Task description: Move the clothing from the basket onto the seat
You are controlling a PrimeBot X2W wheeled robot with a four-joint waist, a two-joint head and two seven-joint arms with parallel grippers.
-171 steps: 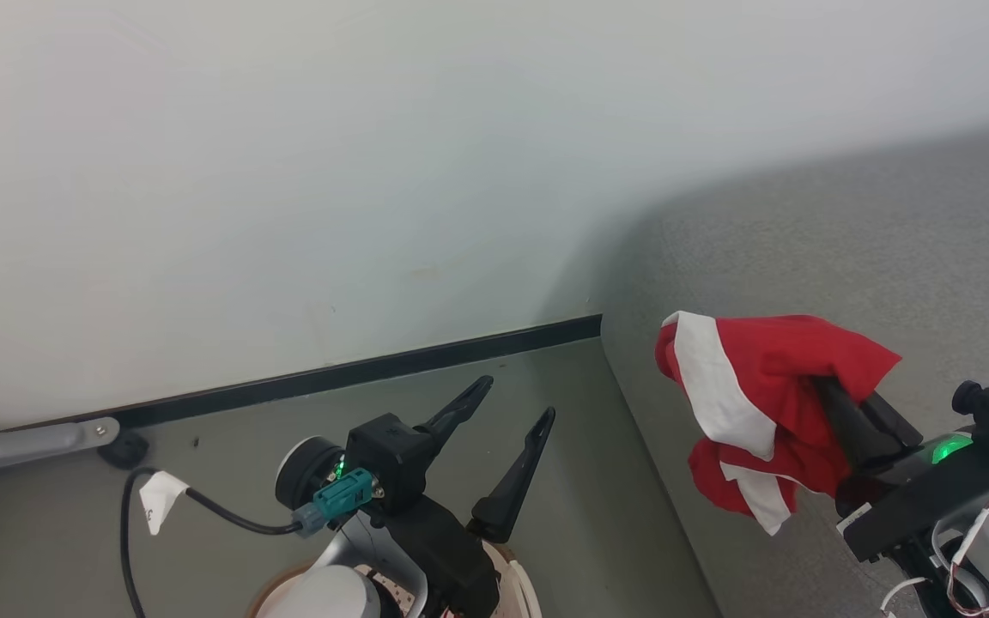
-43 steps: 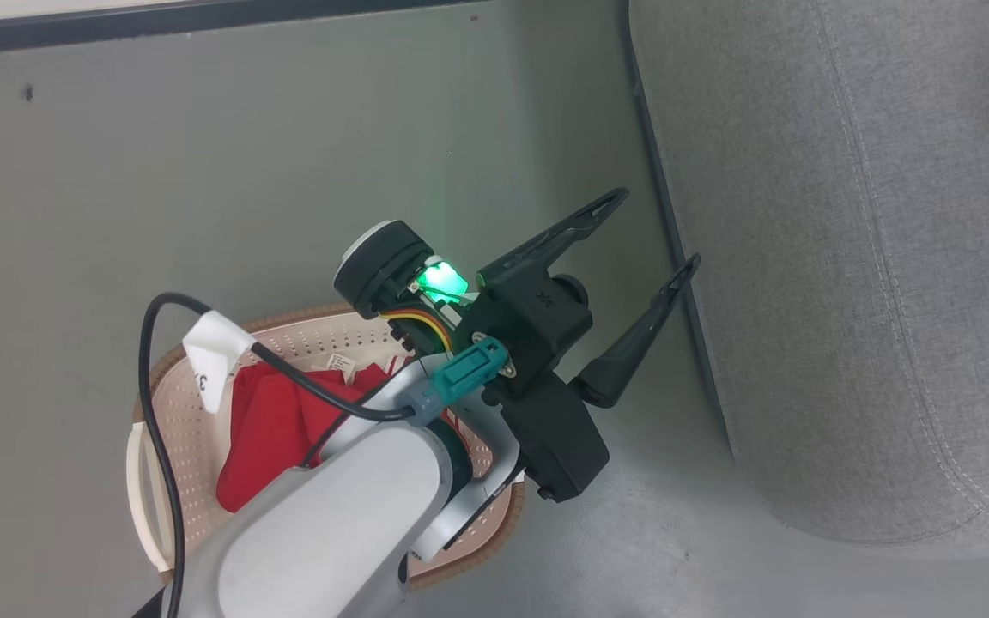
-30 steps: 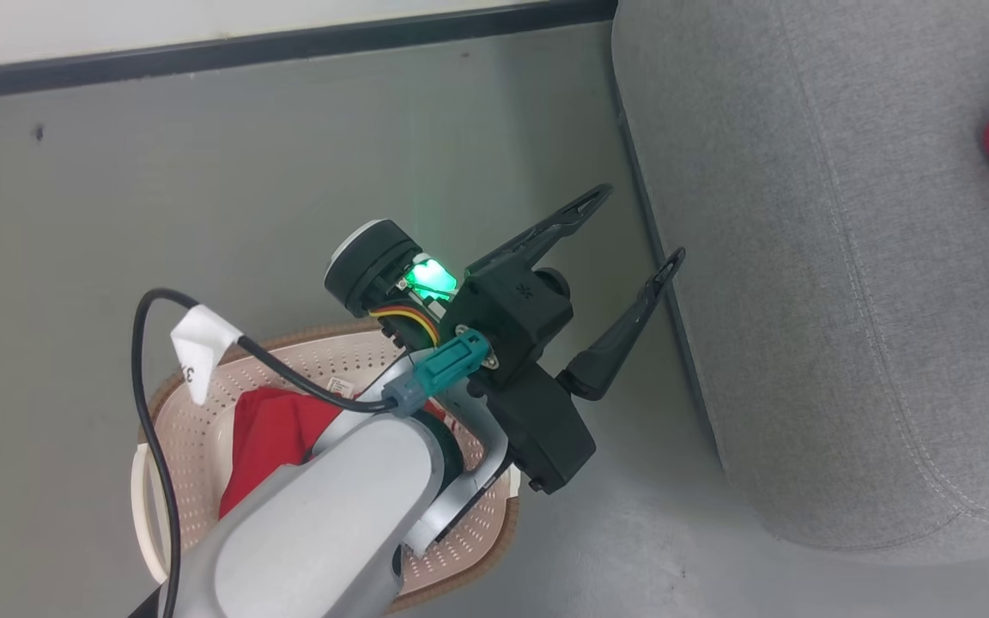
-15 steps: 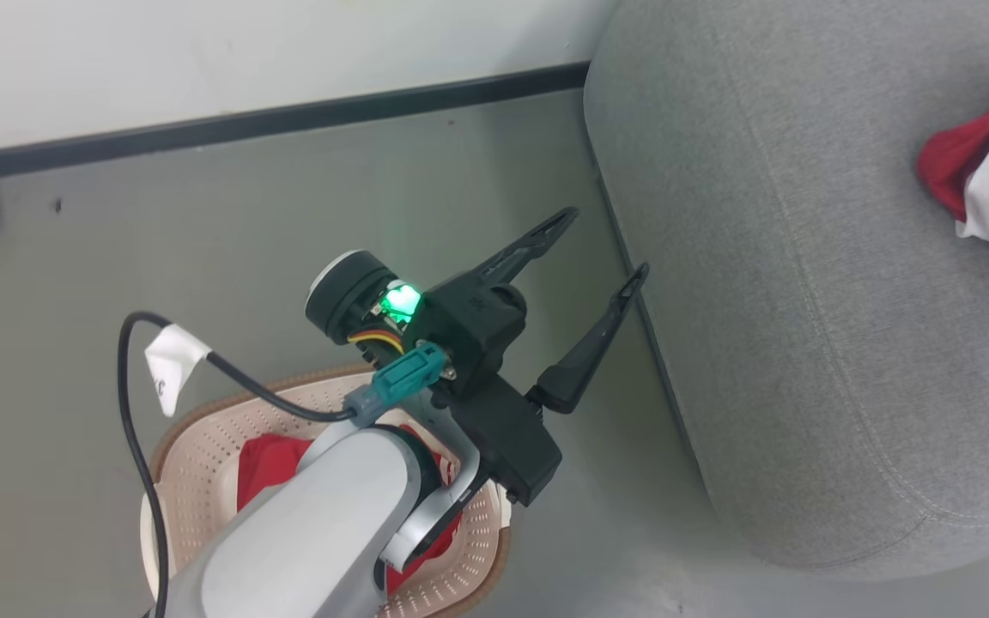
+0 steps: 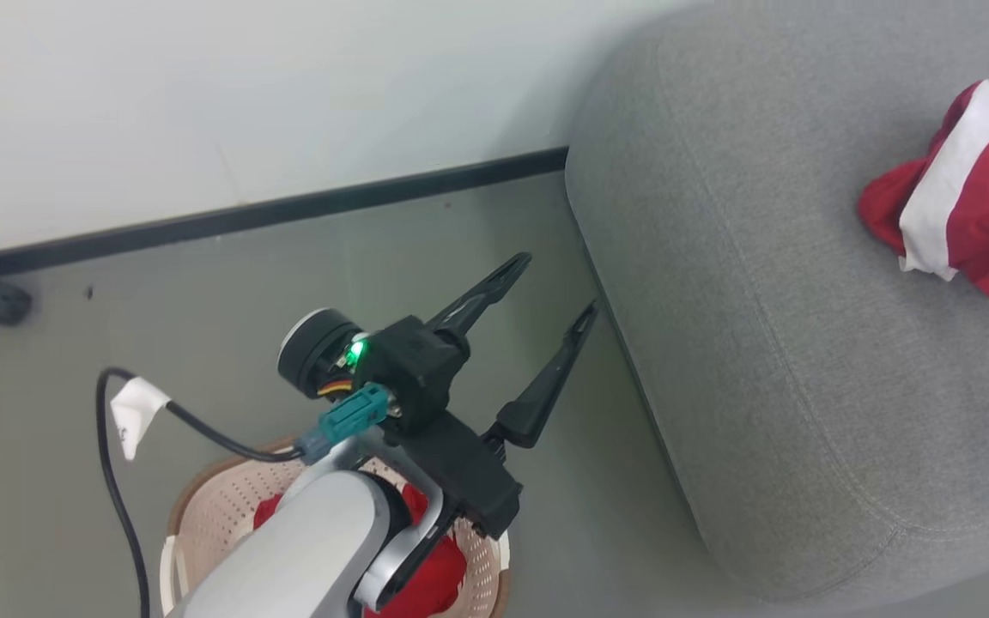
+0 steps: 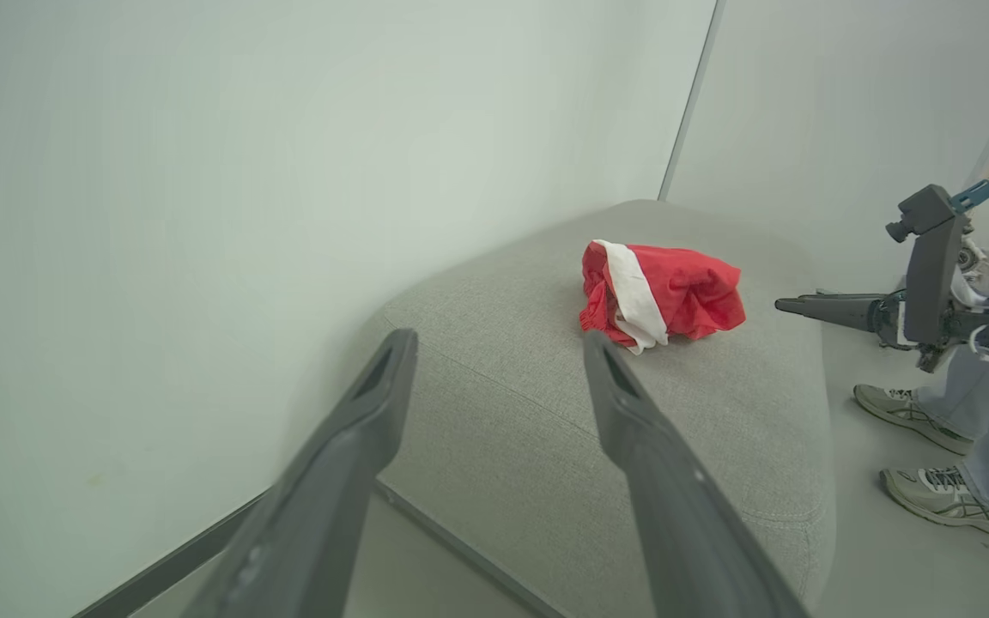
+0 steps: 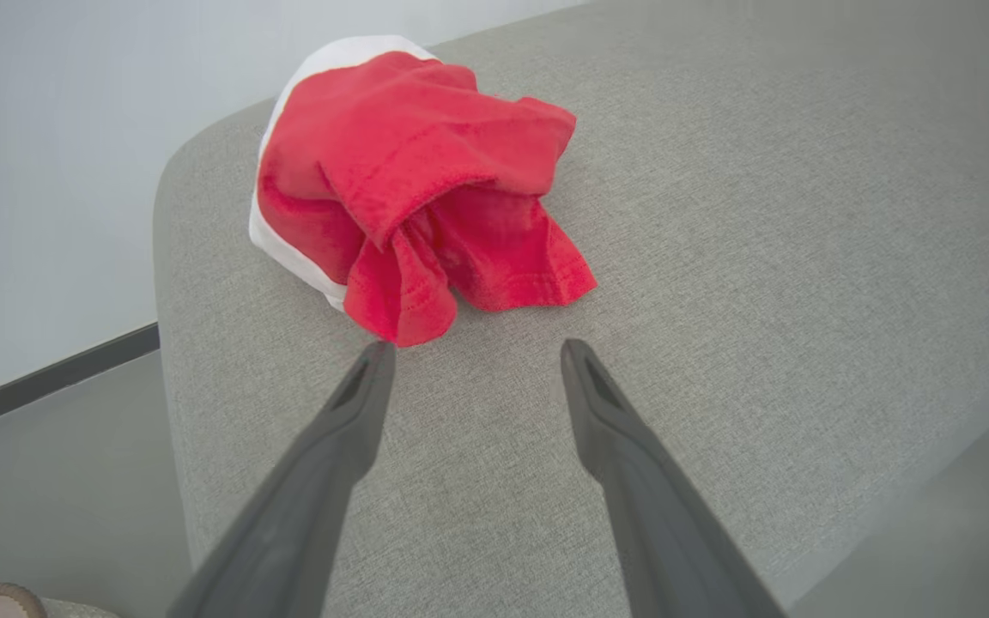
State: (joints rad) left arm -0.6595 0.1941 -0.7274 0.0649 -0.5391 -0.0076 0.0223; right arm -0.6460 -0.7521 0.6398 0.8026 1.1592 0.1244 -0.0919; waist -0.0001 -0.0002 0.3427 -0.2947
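A red and white garment (image 5: 962,219) lies crumpled on the grey seat (image 5: 761,360). My right gripper (image 7: 475,348) stands open and empty just short of the garment (image 7: 426,180), low over the seat (image 7: 761,257). My left gripper (image 5: 561,281) hangs open and empty above the floor beside the seat's edge. It points at the seat (image 6: 546,403) and the garment (image 6: 658,292). The cream basket (image 5: 207,515) sits on the floor under my left forearm. More red clothing (image 5: 426,584) lies inside it, largely hidden by the arm.
A pale wall with a dark skirting strip (image 5: 288,206) runs behind the floor and seat. A person's feet in sneakers (image 6: 911,416) stand beyond the seat's far side, close to my right gripper (image 6: 803,305). A black cable (image 5: 117,481) loops off my left arm.
The right gripper, shut on the red and white garment 5.7 s ago, has let it go on the seat. The head camera has tilted up over the last second; the left gripper stays open.
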